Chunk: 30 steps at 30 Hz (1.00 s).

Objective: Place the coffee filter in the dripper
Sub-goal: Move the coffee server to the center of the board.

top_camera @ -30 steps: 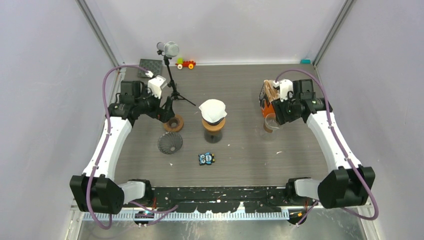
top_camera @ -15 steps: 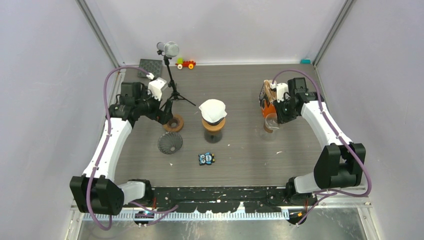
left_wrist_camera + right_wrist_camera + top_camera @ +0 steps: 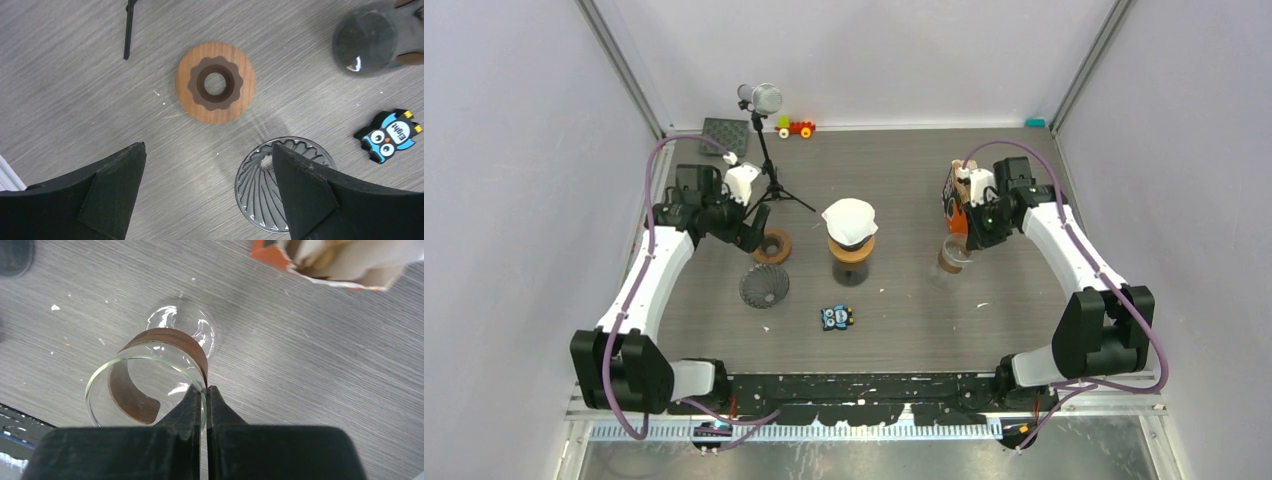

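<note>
Grey desk (image 3: 904,170): right jaws clamp the rim of a brown-collared glass vessel (image 3: 170,342); left jaws stand wide open above a wooden ring (image 3: 215,82) and the dripper (image 3: 260,185).

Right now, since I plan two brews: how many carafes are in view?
2. One carafe stands at centre under the white filter; the other carafe, right of it, has its rim pinched by the right gripper. None seems hidden.
</note>
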Each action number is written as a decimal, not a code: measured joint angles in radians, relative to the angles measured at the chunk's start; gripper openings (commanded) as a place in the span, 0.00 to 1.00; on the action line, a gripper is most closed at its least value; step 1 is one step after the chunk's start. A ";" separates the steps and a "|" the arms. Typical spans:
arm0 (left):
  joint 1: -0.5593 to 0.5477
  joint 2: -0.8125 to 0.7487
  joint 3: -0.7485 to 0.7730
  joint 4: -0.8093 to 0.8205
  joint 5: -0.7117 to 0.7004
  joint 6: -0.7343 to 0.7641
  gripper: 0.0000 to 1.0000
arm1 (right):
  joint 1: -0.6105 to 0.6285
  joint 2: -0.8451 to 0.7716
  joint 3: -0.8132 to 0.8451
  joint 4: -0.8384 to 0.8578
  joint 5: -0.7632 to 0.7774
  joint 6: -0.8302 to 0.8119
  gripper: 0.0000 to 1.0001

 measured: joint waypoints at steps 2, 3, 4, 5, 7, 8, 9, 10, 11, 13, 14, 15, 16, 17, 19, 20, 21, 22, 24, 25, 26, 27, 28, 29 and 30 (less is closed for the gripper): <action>0.000 0.031 0.000 -0.002 -0.016 0.000 1.00 | 0.028 -0.002 -0.005 0.005 -0.008 0.011 0.01; 0.000 0.043 0.000 -0.002 -0.020 -0.001 1.00 | 0.045 -0.004 -0.007 0.009 -0.010 0.016 0.01; 0.000 0.057 0.000 -0.001 -0.026 -0.002 1.00 | 0.069 -0.006 -0.011 0.014 -0.012 0.021 0.01; 0.000 0.069 0.000 0.000 -0.029 -0.006 1.00 | 0.092 -0.007 -0.013 0.018 -0.013 0.025 0.01; 0.000 0.099 0.000 0.006 -0.038 -0.012 1.00 | 0.143 -0.007 -0.015 0.027 -0.014 0.035 0.01; 0.000 0.115 0.000 0.011 -0.043 -0.016 1.00 | 0.166 -0.007 -0.016 0.032 -0.014 0.040 0.01; 0.000 0.127 0.000 0.015 -0.047 -0.019 0.99 | 0.179 -0.007 -0.016 0.034 -0.015 0.042 0.02; 0.000 0.146 0.003 0.017 -0.054 -0.023 0.99 | 0.194 -0.007 -0.016 0.035 -0.015 0.044 0.02; 0.000 0.166 0.010 0.017 -0.061 -0.029 0.99 | 0.206 -0.007 -0.017 0.036 -0.014 0.045 0.03; 0.000 0.219 0.033 0.022 -0.079 -0.040 0.98 | 0.220 -0.007 -0.018 0.039 -0.014 0.048 0.05; 0.000 0.247 0.044 0.026 -0.087 -0.042 0.98 | 0.227 -0.007 -0.018 0.041 -0.014 0.050 0.07; 0.000 0.274 0.056 0.028 -0.095 -0.044 0.97 | 0.232 -0.007 -0.019 0.044 -0.014 0.052 0.09; 0.000 0.297 0.066 0.030 -0.101 -0.046 0.97 | 0.236 -0.007 -0.020 0.047 -0.014 0.055 0.11; 0.000 0.323 0.079 0.031 -0.106 -0.048 0.97 | 0.240 -0.007 -0.020 0.048 -0.014 0.056 0.14; 0.000 0.374 0.104 0.035 -0.119 -0.059 0.95 | 0.246 -0.007 -0.021 0.052 -0.014 0.060 0.21; 0.000 0.397 0.117 0.036 -0.126 -0.063 0.93 | 0.248 -0.007 -0.021 0.053 -0.014 0.061 0.27; 0.000 0.418 0.129 0.038 -0.132 -0.066 0.92 | 0.249 -0.007 -0.021 0.052 -0.013 0.062 0.33; 0.000 0.440 0.143 0.038 -0.138 -0.068 0.91 | 0.250 -0.007 -0.022 0.052 -0.010 0.064 0.38; 0.000 0.483 0.171 0.037 -0.150 -0.075 0.89 | 0.252 -0.007 -0.022 0.051 -0.002 0.062 0.49; 0.000 0.500 0.182 0.037 -0.153 -0.081 0.87 | 0.253 -0.007 -0.022 0.051 0.002 0.061 0.52; 0.000 0.522 0.196 0.037 -0.157 -0.088 0.85 | 0.253 -0.008 -0.022 0.050 0.005 0.061 0.55; 0.000 0.539 0.207 0.038 -0.157 -0.092 0.84 | 0.253 -0.009 -0.022 0.048 0.008 0.060 0.56; 0.000 0.556 0.217 0.037 -0.157 -0.095 0.82 | 0.253 -0.013 -0.022 0.047 0.011 0.059 0.58; 0.000 0.571 0.224 0.037 -0.157 -0.098 0.81 | 0.253 -0.019 -0.022 0.045 0.014 0.058 0.59; 0.000 0.585 0.230 0.036 -0.156 -0.102 0.79 | 0.253 -0.026 -0.022 0.043 0.016 0.059 0.59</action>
